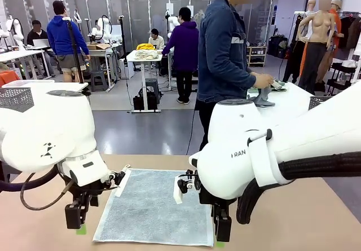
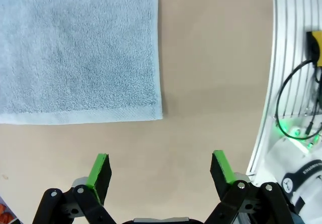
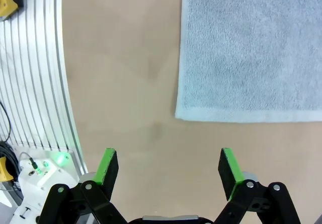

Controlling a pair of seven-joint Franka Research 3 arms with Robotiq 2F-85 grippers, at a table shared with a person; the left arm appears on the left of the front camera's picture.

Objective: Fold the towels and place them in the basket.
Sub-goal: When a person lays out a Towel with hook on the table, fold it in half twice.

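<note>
A pale blue-grey towel (image 1: 152, 206) lies flat on the tan table (image 1: 293, 217) between my two arms. My left gripper (image 1: 76, 217) hangs open just off its near left corner, fingers pointing down. In the left wrist view the towel (image 2: 75, 53) covers the upper left, its corner a short way beyond the open left gripper (image 2: 161, 171). My right gripper (image 1: 221, 228) is open beside the near right corner. In the right wrist view the towel (image 3: 251, 53) lies upper right, apart from the open right gripper (image 3: 168, 171). A perforated grey basket wall (image 1: 16, 98) shows at far left.
A person (image 1: 225, 53) stands side-on beyond the table, hands on a grey cloth (image 1: 265, 96) on a white table. A dark perforated corner (image 1: 318, 100) peeks above my right arm. The ribbed white robot base (image 2: 287, 83) borders the near table edge.
</note>
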